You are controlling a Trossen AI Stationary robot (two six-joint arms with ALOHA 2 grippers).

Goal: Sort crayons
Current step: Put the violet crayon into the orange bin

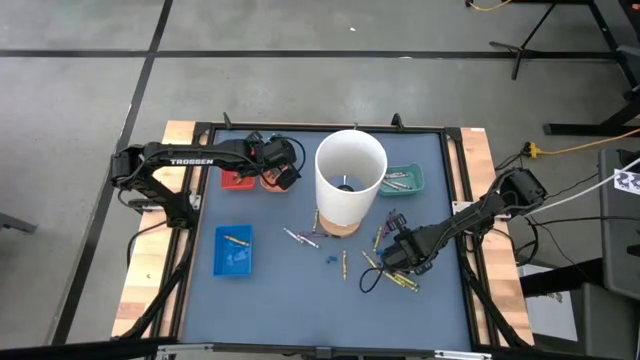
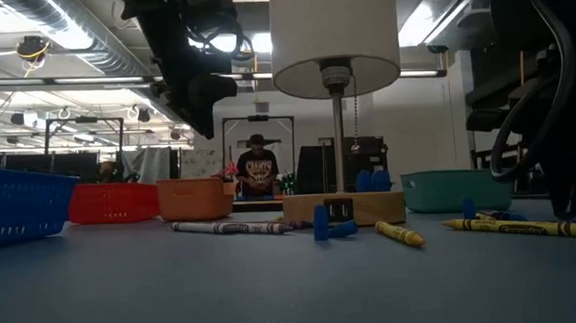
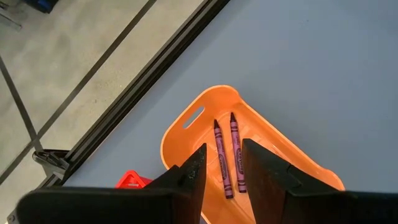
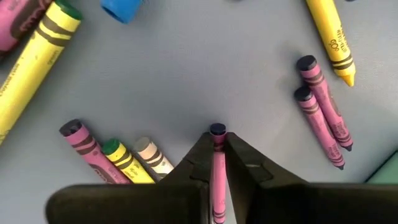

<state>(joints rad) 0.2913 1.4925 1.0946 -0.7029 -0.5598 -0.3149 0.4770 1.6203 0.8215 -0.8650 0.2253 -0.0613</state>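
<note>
My right gripper is low over the mat at the right, among loose crayons, and is shut on a purple crayon. Yellow crayons, purple crayons and a grey one lie flat on the mat around it. My left gripper is open and empty above the orange tray at the far left. Two purple crayons lie side by side on that tray's floor. More crayons lie by the white cylinder. My right gripper pinches the purple crayon between its two fingers, which lie along its sides. The crayon's flat end sticks out just past the fingertips, toward the mat. The fingers come from above, pointing down. I cannot tell whether the crayon touches the mat.
A red tray stands beside the orange one, a teal tray with crayons right of the cylinder, and a blue tray with a yellow crayon at the near left. Small blue caps lie mid-mat. A person stands far behind the table.
</note>
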